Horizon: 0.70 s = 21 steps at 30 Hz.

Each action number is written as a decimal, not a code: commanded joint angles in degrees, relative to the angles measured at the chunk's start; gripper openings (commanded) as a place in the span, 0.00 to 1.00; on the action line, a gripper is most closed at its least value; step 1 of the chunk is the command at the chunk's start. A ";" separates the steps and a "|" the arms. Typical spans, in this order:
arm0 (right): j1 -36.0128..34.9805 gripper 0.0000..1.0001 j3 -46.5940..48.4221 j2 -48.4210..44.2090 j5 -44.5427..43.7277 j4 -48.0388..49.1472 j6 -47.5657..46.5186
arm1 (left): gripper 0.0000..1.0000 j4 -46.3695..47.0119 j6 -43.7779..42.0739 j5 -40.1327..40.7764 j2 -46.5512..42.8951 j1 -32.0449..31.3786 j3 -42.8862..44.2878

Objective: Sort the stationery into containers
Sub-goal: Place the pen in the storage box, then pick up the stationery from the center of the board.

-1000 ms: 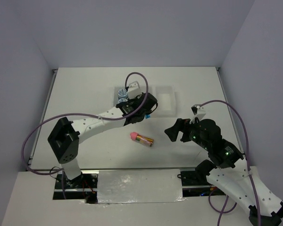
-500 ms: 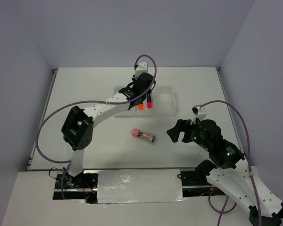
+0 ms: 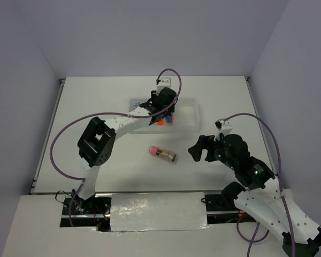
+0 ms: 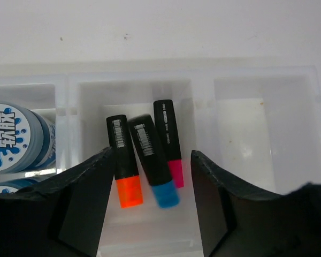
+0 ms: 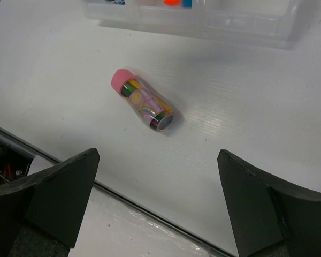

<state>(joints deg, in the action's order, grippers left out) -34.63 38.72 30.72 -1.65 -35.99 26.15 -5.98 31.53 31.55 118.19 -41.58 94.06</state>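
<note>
Left gripper (image 4: pixel 150 160) hangs right over the tray (image 4: pixel 267 75), its jaws parted to a middling gap and gripping nothing. Straight beneath them, in the middle compartment, lie three black markers side by side. There's the orange-capped marker (image 4: pixel 124 171), then the blue-capped marker (image 4: pixel 152 166) leaning across the middle and touching its neighbours, then the pink-capped marker (image 4: pixel 167 142) set a little further back. All three caps point toward the wrist camera. One compartment over, on the left of that view, sit the two blue-and-white discs (image 4: pixel 13 139), one tucked partly under the other at the frame's edge.

Over to the right gripper (image 5: pixel 158 158): jaws spread wide, nothing between them, poised above the white table (image 5: pixel 257 107). Below and ahead of it lies the bundle (image 5: pixel 143 106), on its side, pink tip pointing away toward the tray, shiny round end toward the fingers. It rests alone on the bare tabletop, well apart from the tray. From the top camera it sits between the tray and the arms' bases, just to the left of the right gripper.
</note>
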 commanded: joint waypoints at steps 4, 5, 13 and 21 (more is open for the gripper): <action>-0.44 1.00 0.13 3.73 1.39 4.34 -1.37 | 0.76 0.88 1.87 -1.32 -1.03 2.03 -0.27; -0.44 1.00 -0.05 4.69 1.30 4.96 -1.45 | 0.76 1.23 2.04 -1.40 -1.99 2.12 -1.07; -1.14 1.00 -0.67 13.37 16.58 14.98 -11.11 | 0.86 -11.93 5.03 -0.96 -21.05 1.86 -2.40; -17.20 1.00 11.98 34.82 0.00 8.93 -22.62 | 0.99 -31.29 10.48 1.23 -43.19 2.03 -13.94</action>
<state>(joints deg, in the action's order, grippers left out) -46.57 44.66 61.01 5.43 -26.22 11.07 -27.18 38.74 30.79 80.73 -39.66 87.42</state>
